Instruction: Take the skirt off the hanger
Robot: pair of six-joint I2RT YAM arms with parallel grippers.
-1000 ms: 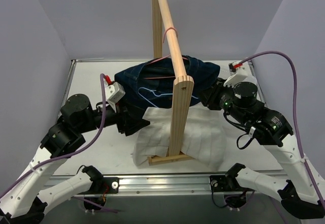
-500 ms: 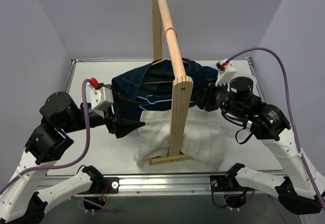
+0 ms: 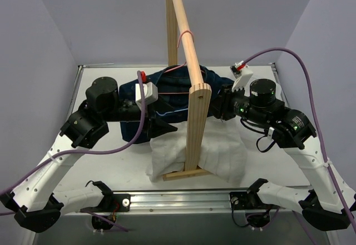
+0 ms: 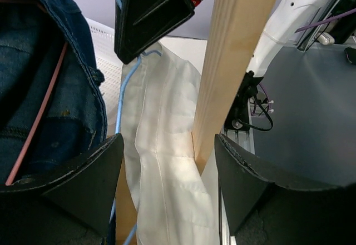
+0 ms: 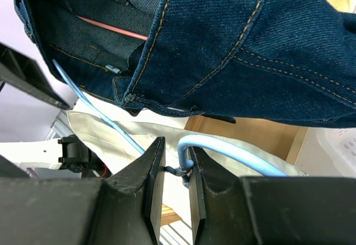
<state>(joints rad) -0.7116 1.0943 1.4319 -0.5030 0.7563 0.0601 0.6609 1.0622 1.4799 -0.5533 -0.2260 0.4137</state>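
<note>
While the desk (image 3: 105, 161) carries the wooden rack (image 3: 199, 117), the denim skirt (image 3: 172, 92) hangs bunched at its rail above a white garment (image 3: 222, 153). The left pincer (image 4: 167, 167) gapes wide beside the post, holding nothing. The right pincer (image 5: 173, 167) is pinched on the blue hanger (image 5: 222, 144).

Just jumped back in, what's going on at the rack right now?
The right gripper is shut on the twisted neck of the light-blue wire hanger, just below the dark denim skirt that hangs from the wooden rack. The left gripper is open beside the rack's upright post, its fingers either side of the white fabric garment without gripping it. Nothing is off a hanger yet.
</note>
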